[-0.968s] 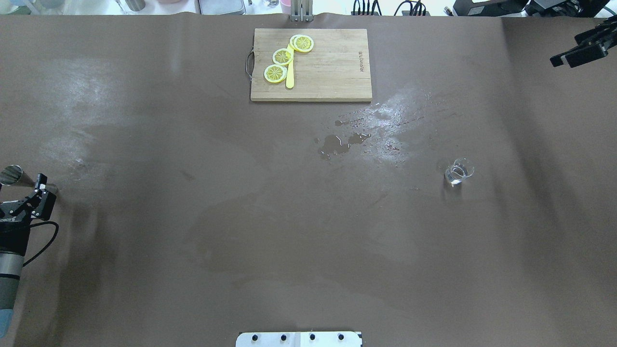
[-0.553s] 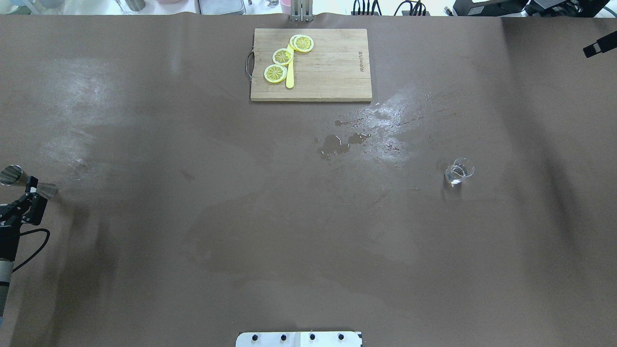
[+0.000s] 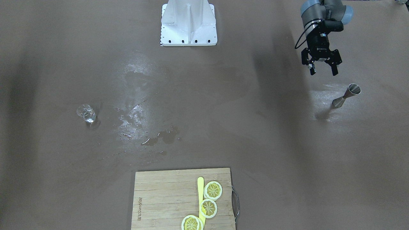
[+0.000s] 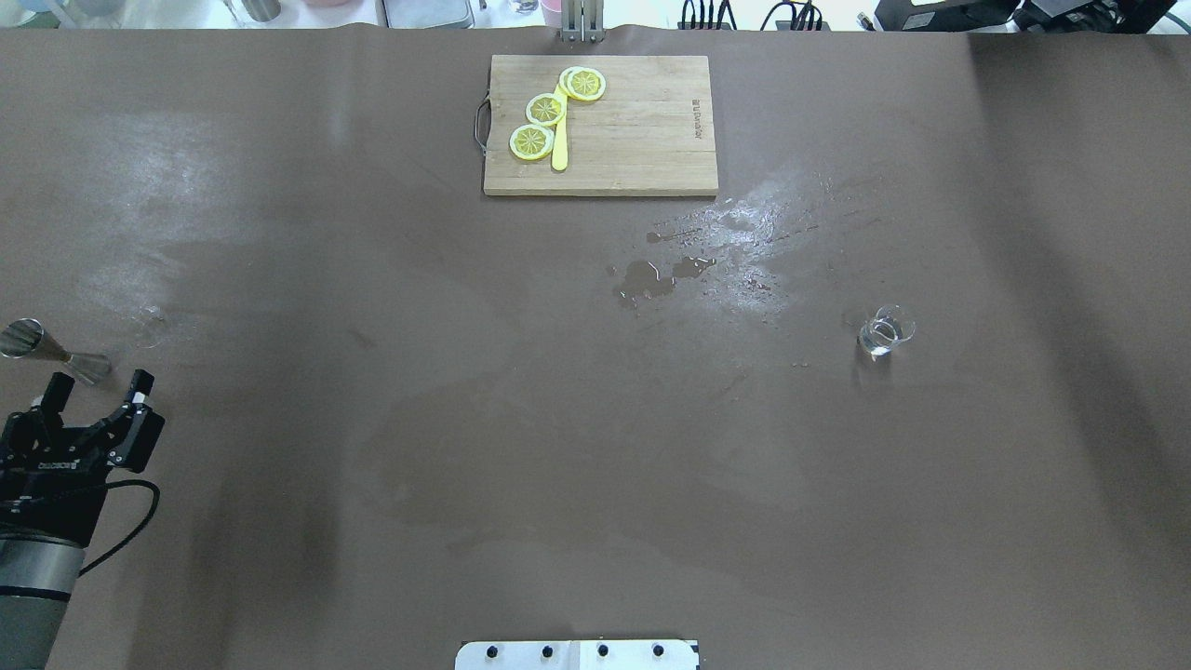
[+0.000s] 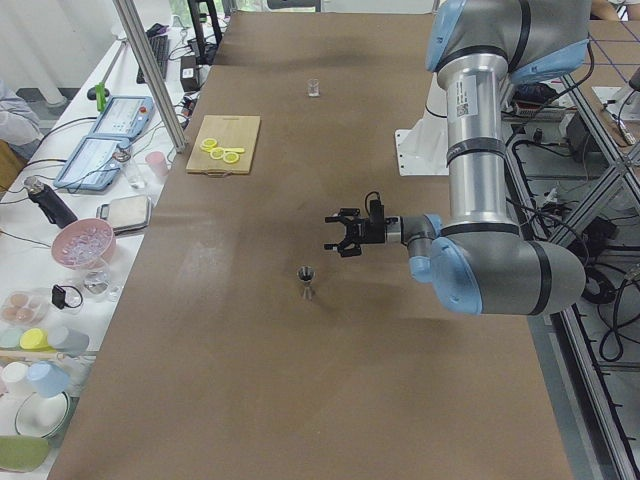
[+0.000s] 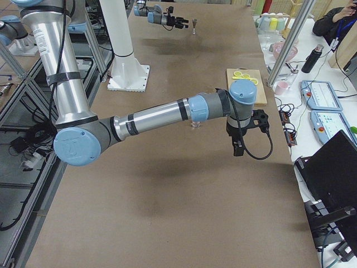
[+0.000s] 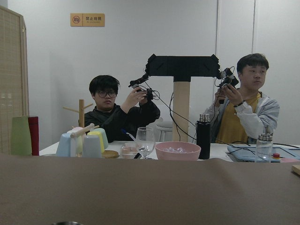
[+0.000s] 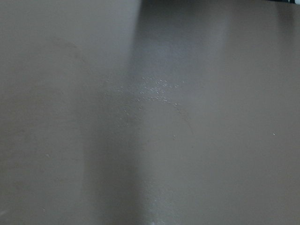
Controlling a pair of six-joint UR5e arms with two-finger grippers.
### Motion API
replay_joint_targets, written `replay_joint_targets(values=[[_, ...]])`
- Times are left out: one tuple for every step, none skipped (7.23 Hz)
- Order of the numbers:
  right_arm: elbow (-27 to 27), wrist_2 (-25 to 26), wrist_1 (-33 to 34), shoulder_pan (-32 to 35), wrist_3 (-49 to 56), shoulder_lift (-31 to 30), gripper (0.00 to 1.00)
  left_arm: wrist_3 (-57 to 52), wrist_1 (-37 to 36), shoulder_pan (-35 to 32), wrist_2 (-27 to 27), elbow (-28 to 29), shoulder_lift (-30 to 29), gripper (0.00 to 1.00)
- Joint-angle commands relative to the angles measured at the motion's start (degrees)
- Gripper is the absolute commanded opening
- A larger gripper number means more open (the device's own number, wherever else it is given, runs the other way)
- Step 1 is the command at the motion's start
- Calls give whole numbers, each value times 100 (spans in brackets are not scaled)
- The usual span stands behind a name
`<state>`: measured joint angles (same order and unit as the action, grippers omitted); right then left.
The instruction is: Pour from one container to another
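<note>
Hourglass-shaped metal measuring cup [image 4: 56, 354], upright at far left edge of overhead view. Small clear glass [image 4: 885, 333], upright, right of centre, well apart.

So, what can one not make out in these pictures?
- Right gripper: shows only in the exterior right view; open or shut cannot be told.
- Jigger: no view shows the bottom of its cup; full or empty is unclear.
- Glass: too small in the overhead view to read its level.
- Right wrist view: only blurred table shows.
</note>
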<state>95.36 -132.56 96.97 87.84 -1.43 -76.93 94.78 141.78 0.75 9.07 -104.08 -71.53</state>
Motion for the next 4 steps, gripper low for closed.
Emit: replay_joint_targets(values=[[88,231,156,84,1114,-521,100,5,-979,14,1012,-786,-210,99],[45,231,155,84,1119,-586,100,5,-1517,-222,1740,-937,-516,99],[18,240,155,84,1127,-630,100,-73,-1557,-729,2626,-964,-937,99],[62,205,155,84,1084,-709,100,-483,-1557,-1239,3557,-1052,-1141,99]])
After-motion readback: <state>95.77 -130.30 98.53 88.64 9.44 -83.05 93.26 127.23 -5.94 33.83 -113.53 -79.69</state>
